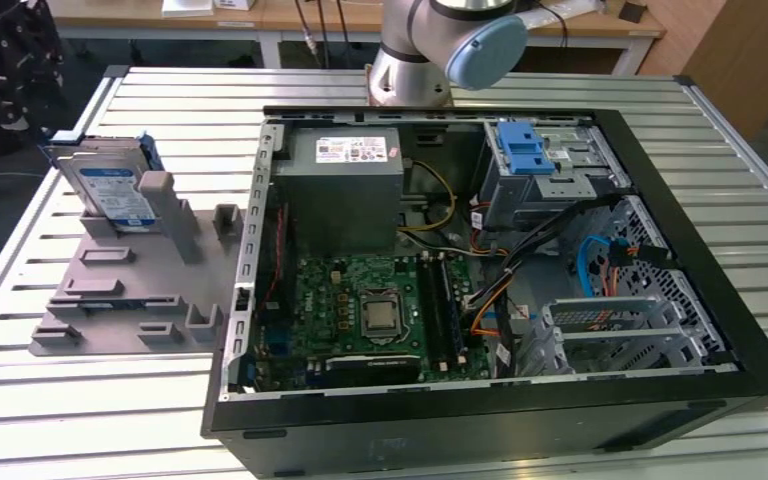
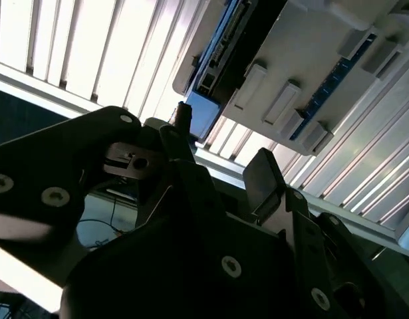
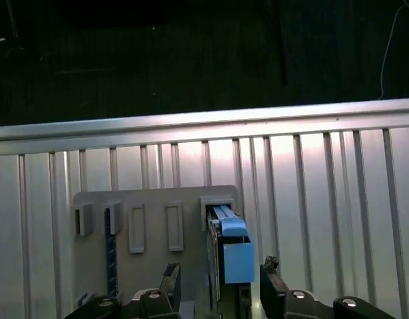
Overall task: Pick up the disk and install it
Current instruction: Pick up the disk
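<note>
The disk [image 1: 107,188] stands upright on edge in an end slot of a grey slotted holder [image 1: 124,300]. In the first wrist view it is seen edge-on, and its blue carrier bracket [image 3: 232,247] lies in line with the gap between the jaws, beyond them and untouched. The jaws are apart and hold nothing, one to each side of the disk's thin edge. Step in hand, as judged: the approach to the pick-up. A sound approach would keep the disk centred in the gap through a straight descent, so that neither jaw catches the bracket's rim or the holder's post [image 1: 157,195] just beside the labelled face. The jaws would best close on the two broad faces, clear of the protruding blue tab [image 2: 203,113] at the bracket's end, which looks too pliant to bear a grip. The lift should probably follow the slot's own line until the disk is free, since a tilted pull could bind it or drag the light holder across the slatted worktop [image 1: 104,420]. Farther from the jaws, apart from the holder, lies the open computer case [image 1: 491,432], with a silver drive cage and blue latch [image 1: 534,158] inside it.
</note>
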